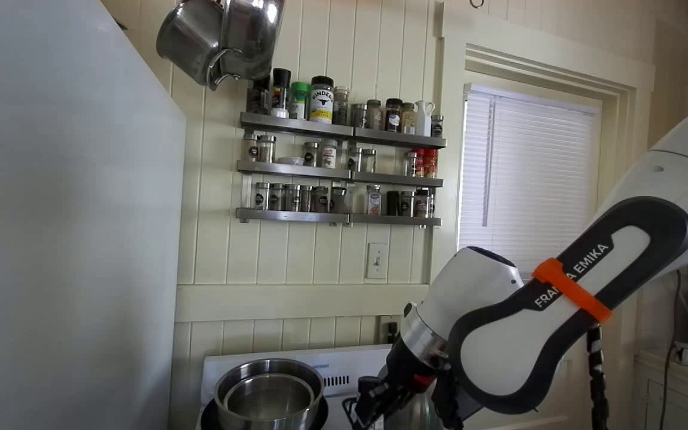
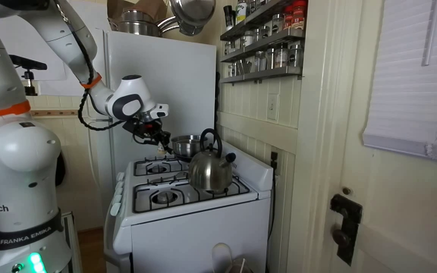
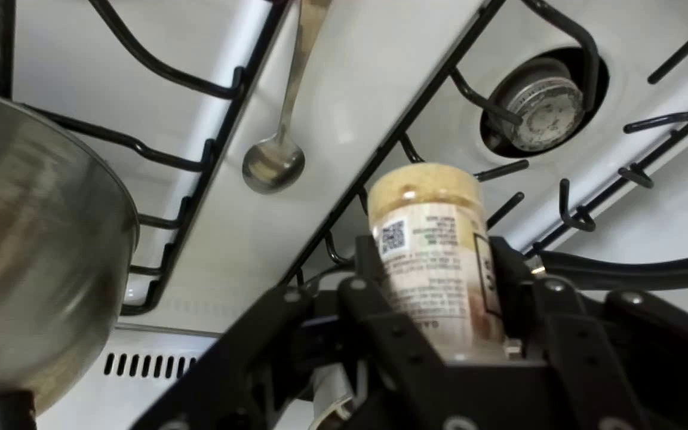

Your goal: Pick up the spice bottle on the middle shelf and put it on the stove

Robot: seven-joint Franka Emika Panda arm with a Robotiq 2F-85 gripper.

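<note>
Clearly clamped with two jaws on one spice bottle, above one stove. Outward in wrist view: one burner at one o'clock, one spoon at ten, one kettle at nine. On the bottle: cream end, pale printed label, one QR code.

You've got cool light glowing through the blinds in an exterior view, the fridge in grey shade; a green lamp flares; your wrist view catches glare on the stove, print blurred on the spice bottle!
</note>
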